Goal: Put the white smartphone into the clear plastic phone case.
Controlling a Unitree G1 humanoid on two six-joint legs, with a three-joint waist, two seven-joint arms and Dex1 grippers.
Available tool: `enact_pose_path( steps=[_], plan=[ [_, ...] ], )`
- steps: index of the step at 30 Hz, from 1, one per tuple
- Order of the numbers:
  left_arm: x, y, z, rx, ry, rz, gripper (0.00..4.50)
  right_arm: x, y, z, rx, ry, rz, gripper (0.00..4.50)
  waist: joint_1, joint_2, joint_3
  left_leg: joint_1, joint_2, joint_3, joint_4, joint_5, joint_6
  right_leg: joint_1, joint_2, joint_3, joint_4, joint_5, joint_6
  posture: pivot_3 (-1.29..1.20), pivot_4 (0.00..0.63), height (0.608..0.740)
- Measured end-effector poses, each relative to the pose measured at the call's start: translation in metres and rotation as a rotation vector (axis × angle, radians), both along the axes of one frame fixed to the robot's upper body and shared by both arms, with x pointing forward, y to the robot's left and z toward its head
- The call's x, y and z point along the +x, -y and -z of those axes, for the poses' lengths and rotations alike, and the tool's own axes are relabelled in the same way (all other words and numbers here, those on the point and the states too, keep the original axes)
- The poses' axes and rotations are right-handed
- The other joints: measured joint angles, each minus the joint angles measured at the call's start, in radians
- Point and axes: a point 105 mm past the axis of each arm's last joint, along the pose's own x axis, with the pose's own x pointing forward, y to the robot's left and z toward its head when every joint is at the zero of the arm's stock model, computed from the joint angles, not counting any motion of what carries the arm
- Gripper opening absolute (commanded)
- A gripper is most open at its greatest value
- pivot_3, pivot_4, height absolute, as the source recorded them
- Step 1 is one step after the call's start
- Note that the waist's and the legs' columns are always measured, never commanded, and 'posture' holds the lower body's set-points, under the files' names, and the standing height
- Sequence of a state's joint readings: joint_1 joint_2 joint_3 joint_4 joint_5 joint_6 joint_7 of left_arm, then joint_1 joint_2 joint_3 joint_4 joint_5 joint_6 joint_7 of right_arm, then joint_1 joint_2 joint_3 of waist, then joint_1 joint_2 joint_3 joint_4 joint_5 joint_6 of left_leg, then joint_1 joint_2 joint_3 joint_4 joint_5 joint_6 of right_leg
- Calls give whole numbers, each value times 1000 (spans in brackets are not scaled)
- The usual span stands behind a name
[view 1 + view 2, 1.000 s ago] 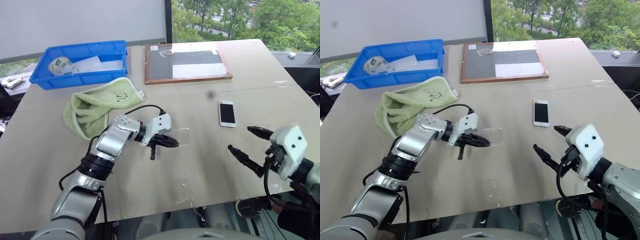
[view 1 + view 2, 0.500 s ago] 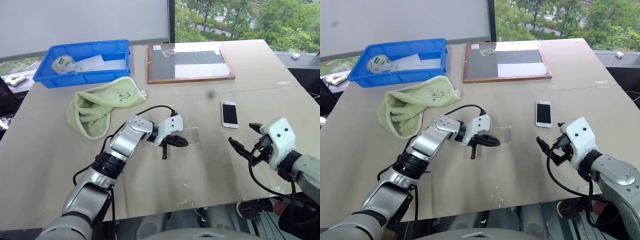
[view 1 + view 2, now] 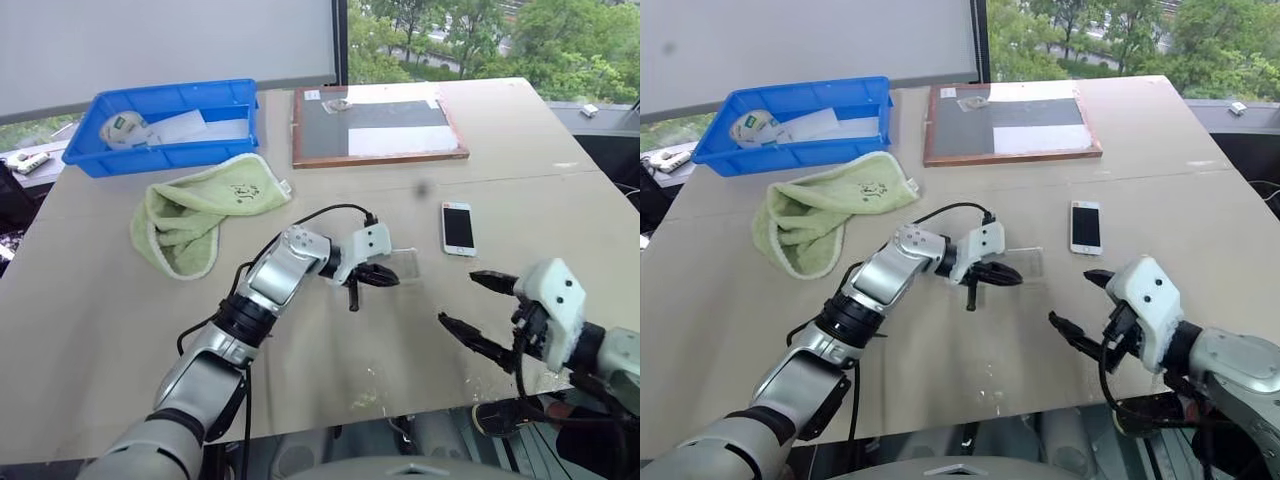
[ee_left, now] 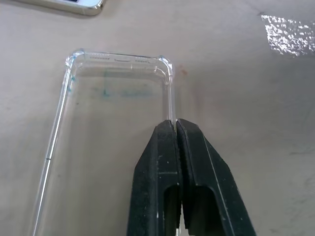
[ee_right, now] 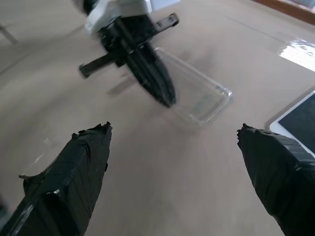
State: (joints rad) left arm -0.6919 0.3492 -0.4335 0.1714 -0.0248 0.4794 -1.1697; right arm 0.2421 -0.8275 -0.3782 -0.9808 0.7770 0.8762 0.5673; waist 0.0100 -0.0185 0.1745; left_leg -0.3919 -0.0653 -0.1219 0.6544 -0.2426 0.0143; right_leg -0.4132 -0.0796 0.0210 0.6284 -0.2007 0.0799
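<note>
On the surface [image 3: 90, 300], left of the white smartphone [image 3: 456, 227], lay a blue bin [image 3: 160, 125] with partly hidden contents and a crumpled green towel [image 3: 195, 212]; a wood-framed board [image 3: 378, 126] lay beyond the smartphone. The left pincer [image 3: 385, 278] was clenched on one long edge of the clear plastic phone case [image 4: 110, 123], hard to make out against the surface just left of the smartphone, its near end cut off in the left wrist view. The right pincer [image 3: 478, 307] hung released and empty on the near side of the smartphone, apart from it.
</note>
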Motion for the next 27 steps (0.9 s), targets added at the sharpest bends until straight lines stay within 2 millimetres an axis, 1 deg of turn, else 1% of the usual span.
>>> enact_pose_path(
  steps=[4,7,8,10,13,15,17,19,21,22,24,25,27],
  plan=[
    [1,-1,2,4,-6,-8,39,-5,8,-5,-21,7,-34,4500,1,0,0,0,0,0,0,0,0,0,0,0,0,0,0,0,150,740],
    [3,-3,3,6,-11,-29,756,-3,16,-8,-25,18,-24,4500,1,0,0,0,0,0,0,0,0,0,0,0,0,0,0,0,150,740],
    [4,-3,2,-4,-16,-34,1167,-1,17,-9,-23,28,-14,4500,1,0,0,0,0,0,0,0,0,0,0,0,0,0,0,0,150,740],
    [5,-4,-3,-42,-21,-49,2185,9,19,-12,-14,60,24,4500,-2,0,0,0,1,1,0,0,0,0,0,1,0,1,-1,0,150,740],
    [2,-6,-20,-139,-22,-57,3529,26,24,-8,-1,63,123,4500,-2,0,0,0,1,0,0,0,0,0,0,0,0,2,-3,0,150,740],
    [-5,-18,-37,-236,-41,-72,4421,46,30,-2,48,54,237,4500,-9,0,0,0,1,-1,-1,0,0,-1,0,1,0,2,-4,0,150,740],
    [-11,-35,-56,-296,-23,-88,4470,62,32,2,51,54,308,4500,-14,2,1,-1,1,-2,-1,0,0,-3,0,2,0,2,-4,0,150,740],
    [-17,-49,-68,-332,-12,-102,4470,72,32,2,53,72,345,4500,-17,2,1,-1,1,-2,-1,0,0,-3,0,2,0,2,-4,0,150,740],
    [-25,-63,-82,-375,-2,-120,4470,90,33,4,58,87,416,4500,-21,2,1,-1,0,-2,-1,0,0,-3,0,3,0,2,-4,0,150,740],
    [-26,-66,-86,-388,2,-123,4470,94,35,5,51,88,437,4500,-20,2,1,0,0,-2,-1,0,0,-2,0,3,0,2,-4,0,150,740],
    [-33,-78,-96,-420,3,-156,4470,112,37,13,51,68,492,4500,-22,2,1,0,0,-1,-1,0,0,-2,0,2,0,3,-4,0,150,740],
    [-34,-81,-99,-426,6,-167,4470,117,37,16,53,57,508,4500,-21,2,1,0,0,-1,-1,0,0,-2,0,2,0,3,-4,0,150,740],
    [-38,-91,-107,-448,18,-209,4470,137,31,25,93,20,553,4500,-26,2,1,0,1,1,-1,0,-1,-2,1,3,1,3,-5,0,150,740]
  ],
)
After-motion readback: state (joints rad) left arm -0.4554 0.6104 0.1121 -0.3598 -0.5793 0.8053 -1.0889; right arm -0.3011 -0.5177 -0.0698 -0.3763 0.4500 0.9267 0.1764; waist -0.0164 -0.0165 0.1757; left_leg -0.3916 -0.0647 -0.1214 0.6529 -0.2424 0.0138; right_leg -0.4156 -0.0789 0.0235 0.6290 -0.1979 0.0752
